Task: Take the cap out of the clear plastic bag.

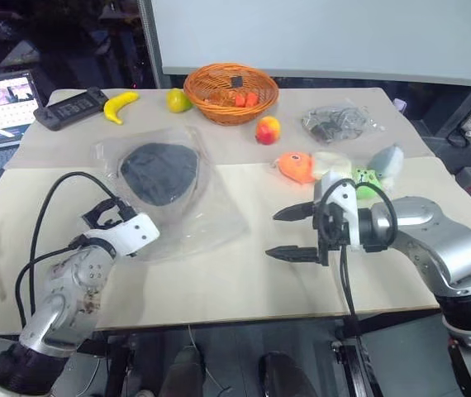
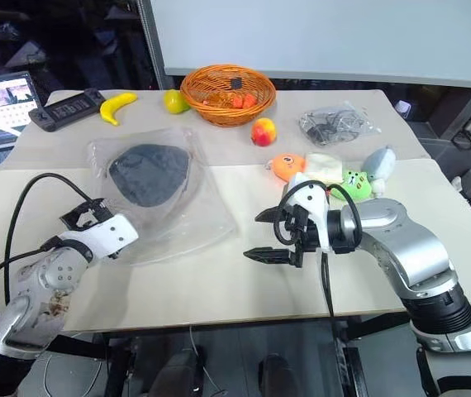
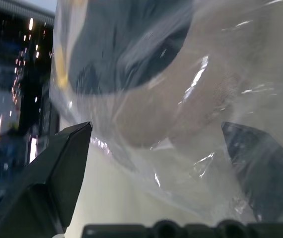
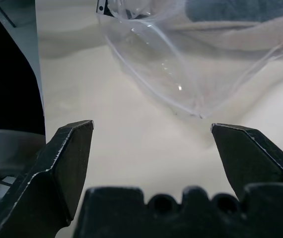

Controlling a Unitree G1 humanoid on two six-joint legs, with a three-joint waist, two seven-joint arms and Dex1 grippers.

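Approach step: the left gripper (image 1: 95, 217) noses its wide jaws onto the crinkly clear plastic bag (image 1: 211, 219), dark round fabric cap (image 1: 159, 172) inside; the right gripper (image 1: 289, 233), wide and empty, must pinch the bag's near-desk-edge corner.

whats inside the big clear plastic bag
The cap lies inside the clear plastic bag, its dark side facing up. Its other face is turned down against the table and cannot be seen.

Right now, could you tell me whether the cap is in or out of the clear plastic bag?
In. The cap lies dark side up inside the clear plastic bag.
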